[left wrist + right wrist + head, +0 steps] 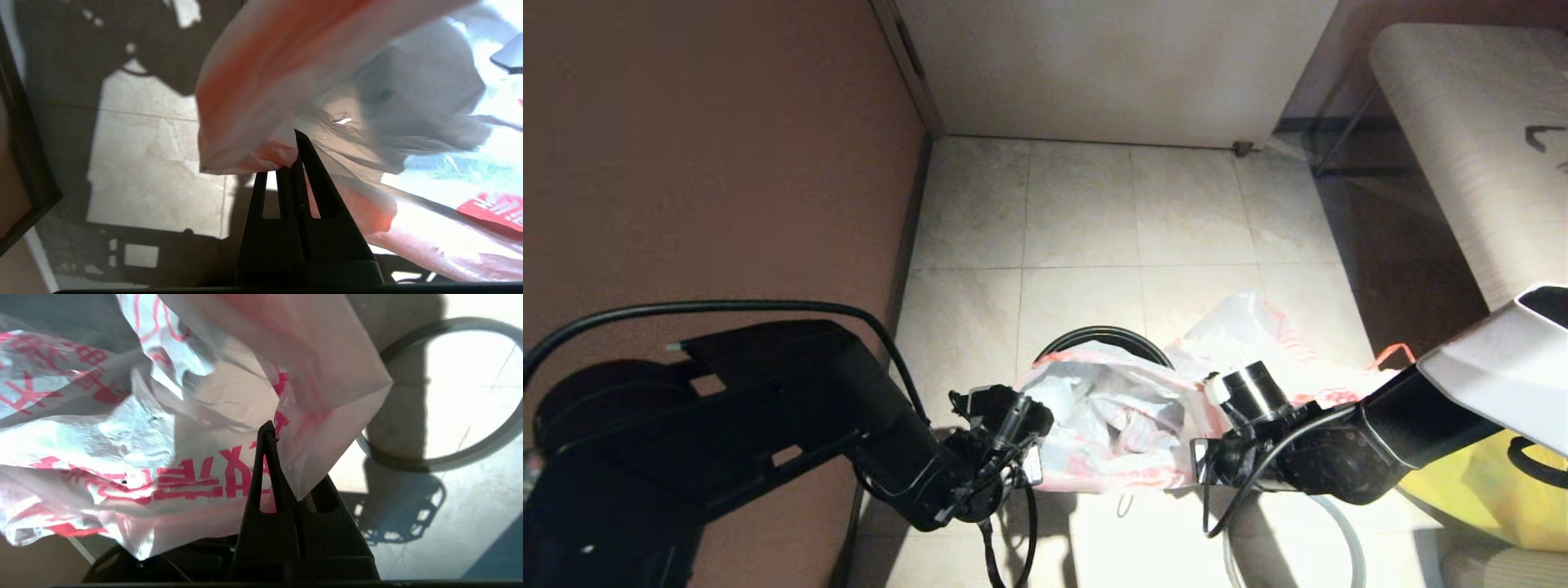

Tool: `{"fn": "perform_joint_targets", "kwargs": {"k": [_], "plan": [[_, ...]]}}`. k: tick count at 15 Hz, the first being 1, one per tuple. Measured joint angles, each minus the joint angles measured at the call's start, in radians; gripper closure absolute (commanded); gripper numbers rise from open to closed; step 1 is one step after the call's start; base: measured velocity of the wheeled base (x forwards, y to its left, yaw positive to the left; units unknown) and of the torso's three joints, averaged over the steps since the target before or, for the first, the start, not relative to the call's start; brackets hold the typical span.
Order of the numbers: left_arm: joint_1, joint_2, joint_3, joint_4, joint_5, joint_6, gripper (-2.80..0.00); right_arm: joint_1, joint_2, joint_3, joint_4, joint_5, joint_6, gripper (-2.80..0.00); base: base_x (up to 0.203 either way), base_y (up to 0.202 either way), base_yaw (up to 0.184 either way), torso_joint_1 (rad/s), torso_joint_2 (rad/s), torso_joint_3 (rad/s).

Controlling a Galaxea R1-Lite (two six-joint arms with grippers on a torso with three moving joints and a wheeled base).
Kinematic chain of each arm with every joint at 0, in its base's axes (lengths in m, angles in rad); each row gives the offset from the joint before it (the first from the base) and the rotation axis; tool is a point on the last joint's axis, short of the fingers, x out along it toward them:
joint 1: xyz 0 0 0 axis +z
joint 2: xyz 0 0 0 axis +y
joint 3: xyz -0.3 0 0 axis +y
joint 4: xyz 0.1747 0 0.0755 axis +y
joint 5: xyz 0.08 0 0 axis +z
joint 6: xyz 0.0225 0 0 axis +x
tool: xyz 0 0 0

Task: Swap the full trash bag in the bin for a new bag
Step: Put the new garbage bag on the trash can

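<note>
The new bag (1111, 425) hangs limp and spread open between my two grippers, its mouth just in front of the bin (1104, 333). Only the bin's black far edge shows behind the bag. My left gripper (1031, 453) is shut on the bag's red hem (261, 159) at its left side. On the right side, my right gripper (1205, 457) is shut on the printed film (302, 416). No bottles show inside. The full trash bag (1250, 327) lies on the floor behind my right wrist, a red loop (1393, 354) sticking out.
The bin's grey hoop (449, 463) lies off the bin on the tiles, under my right arm (1347, 527). A big yellow bag (1478, 482) sits at the right. A brown wall (711, 163) runs along the left, and striped furniture (1486, 147) stands far right.
</note>
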Motion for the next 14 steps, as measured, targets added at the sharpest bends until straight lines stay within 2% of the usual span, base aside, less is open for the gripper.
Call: {"fn": "perform_joint_targets", "kwargs": {"k": [2,7,10,14], "plan": [[0.000,0.021,0.041,-0.052,-0.009,0.001,0.00,0.002,0.017,0.012,-0.004,0.001,0.006,0.00,0.000,0.000,0.000,0.000,0.00,0.000],[0.001,0.038,0.071,-0.070,-0.025,0.024,0.00,0.003,0.084,0.023,-0.009,0.013,0.034,0.00,0.000,0.000,0.000,0.000,0.00,0.000],[0.026,0.073,0.053,-0.114,-0.022,0.085,0.00,0.004,0.154,-0.033,-0.033,-0.006,0.029,0.00,0.000,0.000,0.000,0.000,0.00,0.000],[0.084,0.106,-0.028,-0.117,-0.009,0.170,0.00,-0.003,0.246,-0.200,-0.022,-0.027,0.005,0.00,0.000,0.000,0.000,0.000,0.00,0.000]]}}
